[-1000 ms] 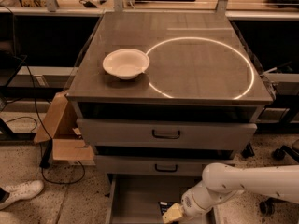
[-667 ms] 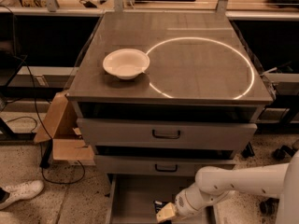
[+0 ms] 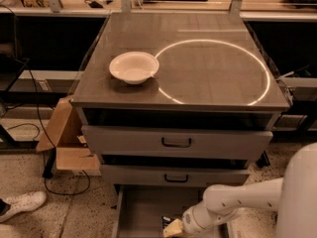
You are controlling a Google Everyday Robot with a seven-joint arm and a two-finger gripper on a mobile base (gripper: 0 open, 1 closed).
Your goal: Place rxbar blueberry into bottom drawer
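Reaching in: my gripper [image 3: 174, 228] hangs low inside the open bottom drawer [image 3: 143, 207], near its front, on the white arm [image 3: 237, 202] that comes in from the right.
Grip: it is closed.
Bar: the rxbar blueberry [image 3: 166, 220] shows as a small dark shape at the gripper's upper left edge, over the drawer floor; it is held.
Floor, left: a white shoe [image 3: 22, 205], then a cardboard box [image 3: 69, 152] beside the cabinet.
Middle drawer [image 3: 143, 175], top drawer [image 3: 129, 140]: both shut.
Cabinet top [image 3: 208, 68]: a white bowl [image 3: 133, 67] sits upright at the left, beside a ring of light [image 3: 266, 73].
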